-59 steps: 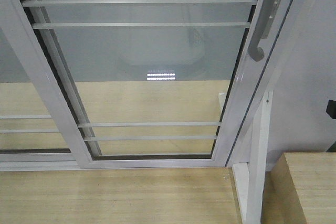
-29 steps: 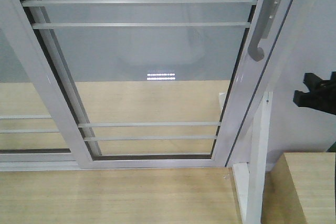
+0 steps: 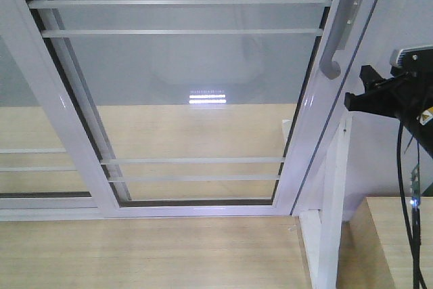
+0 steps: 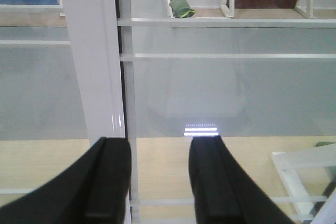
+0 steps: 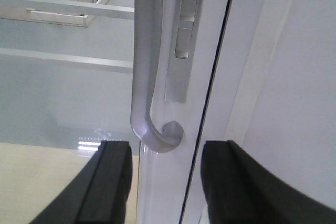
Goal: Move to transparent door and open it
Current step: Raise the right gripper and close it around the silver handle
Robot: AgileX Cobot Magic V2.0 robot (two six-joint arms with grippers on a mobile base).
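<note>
Filling the front view from centre to 12 o'clock: tall clear-glass sliding door [image 3: 189, 86], white aluminium frame, thin white horizontal bars across the pane, handle side running up towards 1 o'clock.

At 9 o'clock: second white-framed glass panel [image 3: 34, 133], overlapping behind the door's left edge.

At 6 o'clock: pale wood-grain floor [image 3: 149, 255].

At 3 o'clock: black right gripper [image 5: 167, 182], level with the handle's lower end. Its fingers [image 5: 113, 182] are spread, one on each side of the door frame, grasping nothing.

Left gripper [image 4: 157, 182]: black fingers [image 4: 107, 182] spread and empty, facing the glass near a white upright.

At 2 o'clock: curved grey metal pull handle [image 3: 331, 59], fixed to the frame.

Grey lock plate [image 5: 181, 40], just beside the handle, red dot at its top.
</note>
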